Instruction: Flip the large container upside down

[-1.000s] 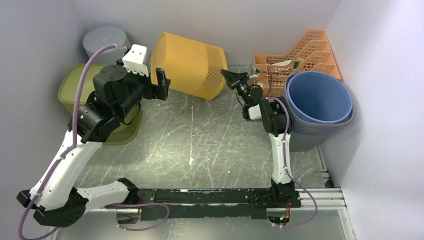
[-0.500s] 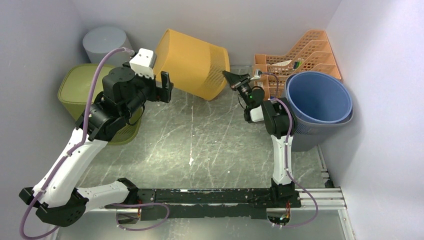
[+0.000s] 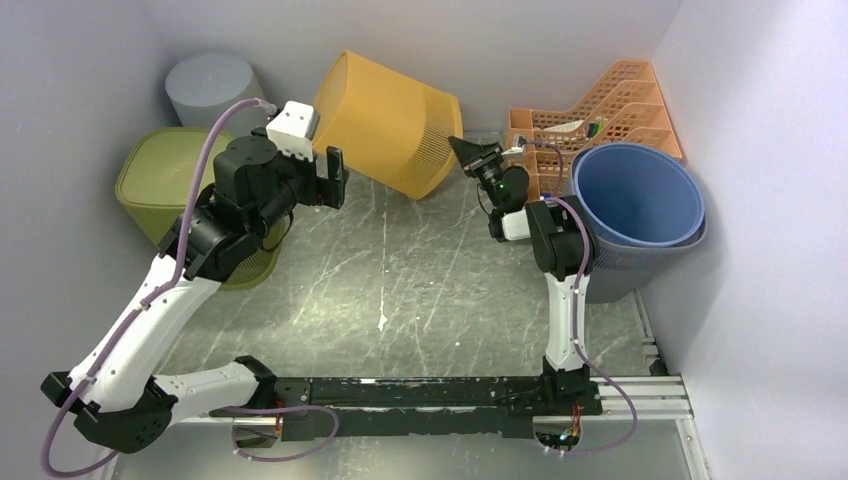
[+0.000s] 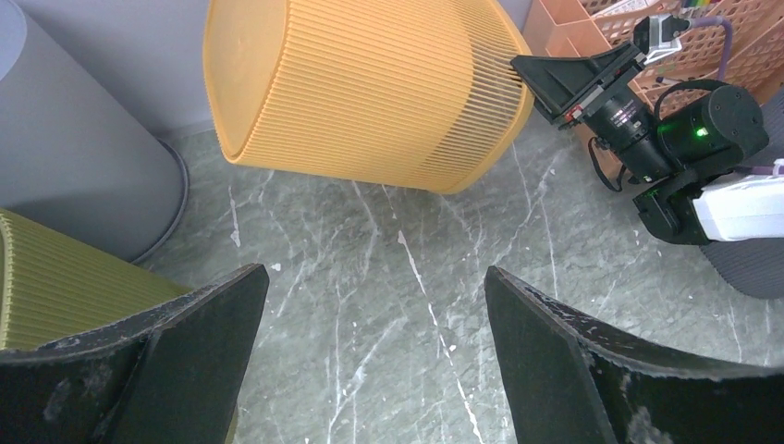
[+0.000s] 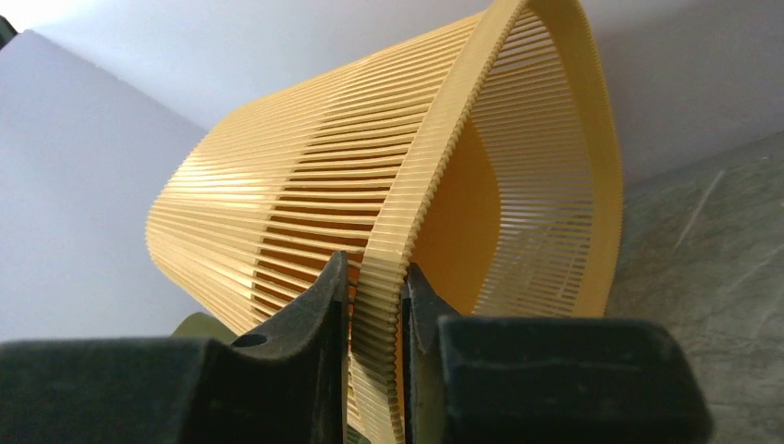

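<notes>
Pinching the ribbed rim of the large orange container (image 5: 305,203) tightly between its two fingers, the right pincer (image 5: 374,277) holds it tipped on its side near the far edge of the worktop (image 3: 400,280). The mouth faces the right edge and the closed base is raised toward the far-left corner. The left pincer (image 4: 373,287) hangs spread wide near that base, touching nothing. A green bin (image 3: 165,180) sits by the left edge and a blue bin (image 3: 635,195) by the right.

Open tabletop (image 3: 400,280) between olive bin (image 3: 165,180), tilted yellow basket (image 3: 390,120), blue bin (image 3: 640,200)
</notes>
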### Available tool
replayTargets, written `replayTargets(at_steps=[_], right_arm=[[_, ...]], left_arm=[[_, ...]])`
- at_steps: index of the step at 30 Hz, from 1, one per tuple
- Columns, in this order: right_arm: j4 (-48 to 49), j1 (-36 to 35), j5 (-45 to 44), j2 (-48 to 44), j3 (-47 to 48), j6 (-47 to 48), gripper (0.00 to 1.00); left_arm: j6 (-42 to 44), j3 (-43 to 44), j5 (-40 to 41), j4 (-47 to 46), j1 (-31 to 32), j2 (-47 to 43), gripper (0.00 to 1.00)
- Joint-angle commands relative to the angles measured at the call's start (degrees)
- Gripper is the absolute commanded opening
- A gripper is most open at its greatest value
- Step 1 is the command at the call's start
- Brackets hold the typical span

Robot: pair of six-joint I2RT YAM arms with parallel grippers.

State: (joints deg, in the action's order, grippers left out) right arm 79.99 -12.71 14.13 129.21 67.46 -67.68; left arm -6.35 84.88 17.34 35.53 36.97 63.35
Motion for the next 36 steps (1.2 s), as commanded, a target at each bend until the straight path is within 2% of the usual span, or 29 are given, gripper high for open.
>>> replayTargets(at_steps=[1, 13, 21, 36], right_arm=[[-18.8, 1.5, -5.7, 2.0, -1.7, 13.2, 0.15], [-27.6, 1.4, -13.9, -4.2, -7.2, 16.6, 0.17], [-31.9, 1.5, -16.2, -8.1, -11.8, 18.5, 0.17], [-38.4, 0.6, -17.5, -11.2, -12.6, 22.0, 0.18]], left_arm=[[1.1, -0.2, -0.1, -2.0, 0.4, 0.1, 0.99], [0.8, -2.2, -1.1, -3.8, 0.3, 0.0, 0.99], [0.3, -3.4, -2.5, -5.0, 0.4, 0.0, 0.99], [-0.8, -4.6, -3.4, -5.5, 0.4, -0.8, 0.99]])
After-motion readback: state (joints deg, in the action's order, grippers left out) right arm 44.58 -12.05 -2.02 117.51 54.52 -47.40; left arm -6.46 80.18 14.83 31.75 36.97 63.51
